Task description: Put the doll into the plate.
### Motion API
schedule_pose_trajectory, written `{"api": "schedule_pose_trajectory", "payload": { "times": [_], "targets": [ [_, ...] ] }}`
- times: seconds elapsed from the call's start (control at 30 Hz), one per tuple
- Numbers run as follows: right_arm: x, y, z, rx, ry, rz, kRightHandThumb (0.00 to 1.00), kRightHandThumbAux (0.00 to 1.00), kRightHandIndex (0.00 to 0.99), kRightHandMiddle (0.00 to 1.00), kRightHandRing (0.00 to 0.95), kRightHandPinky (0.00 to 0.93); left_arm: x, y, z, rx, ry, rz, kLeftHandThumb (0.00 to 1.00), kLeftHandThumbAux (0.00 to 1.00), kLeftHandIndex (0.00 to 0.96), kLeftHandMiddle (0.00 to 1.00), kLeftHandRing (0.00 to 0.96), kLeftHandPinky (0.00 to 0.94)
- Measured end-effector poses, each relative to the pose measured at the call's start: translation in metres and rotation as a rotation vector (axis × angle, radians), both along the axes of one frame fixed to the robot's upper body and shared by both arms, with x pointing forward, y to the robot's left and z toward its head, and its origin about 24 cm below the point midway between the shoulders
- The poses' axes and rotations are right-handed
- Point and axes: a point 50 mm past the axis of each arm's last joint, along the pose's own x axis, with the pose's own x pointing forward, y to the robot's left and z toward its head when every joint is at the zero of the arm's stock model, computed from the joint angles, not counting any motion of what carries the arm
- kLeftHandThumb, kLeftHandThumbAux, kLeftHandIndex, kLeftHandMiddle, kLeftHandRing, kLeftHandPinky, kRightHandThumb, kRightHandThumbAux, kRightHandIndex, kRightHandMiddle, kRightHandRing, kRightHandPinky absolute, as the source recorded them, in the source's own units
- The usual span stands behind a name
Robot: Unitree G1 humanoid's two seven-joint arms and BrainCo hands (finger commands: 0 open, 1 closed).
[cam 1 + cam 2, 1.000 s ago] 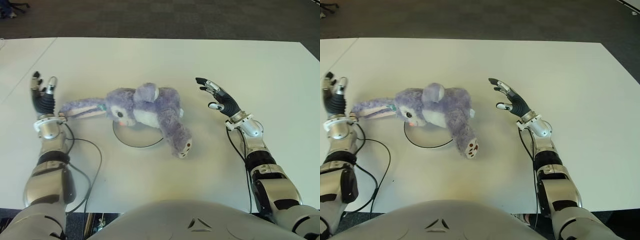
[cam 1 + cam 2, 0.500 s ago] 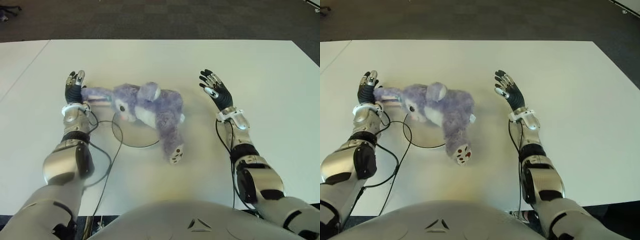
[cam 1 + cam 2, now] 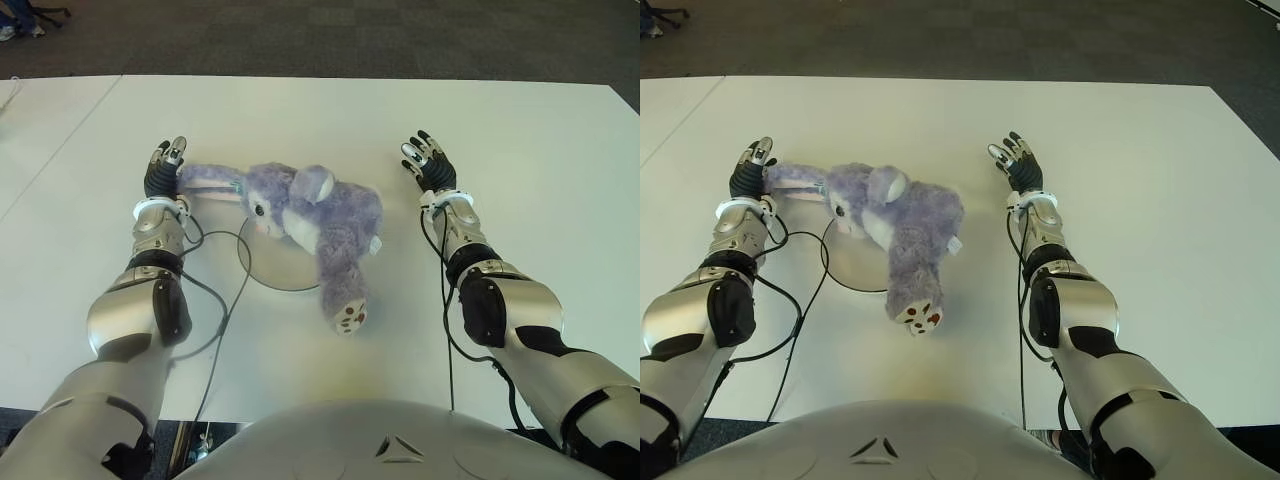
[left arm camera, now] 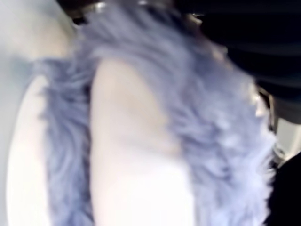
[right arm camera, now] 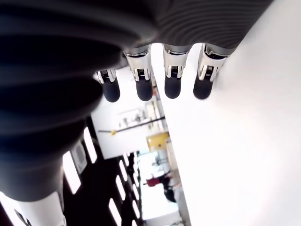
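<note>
Left hand (image 3: 165, 172) open beside the ear of the doll (image 3: 310, 215), half across the plate (image 3: 272, 270); centring comes next; right hand (image 3: 428, 168) open, empty.

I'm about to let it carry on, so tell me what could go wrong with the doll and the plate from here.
1. The doll lies only partly on the plate; one leg reaches past the rim, so it may count as not in.
2. The left hand shows right at the doll's ear; pulling away could drag the doll off.
</note>
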Motion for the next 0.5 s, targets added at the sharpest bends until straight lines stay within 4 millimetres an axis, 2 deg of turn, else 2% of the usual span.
{"api": "schedule_pose_trajectory", "payload": {
  "times": [0.5],
  "targets": [
    [-0.0051, -0.0007, -0.0065, 0.070, -0.008, -0.068, 0.000, 0.745, 0.057, 0.048, 0.032, 0.043, -0.0045, 0.0060, -0.0013, 0.003, -0.001, -0.037, 0.000, 0.507, 0.000, 0.032, 0.000, 0.000]
  ]
}}
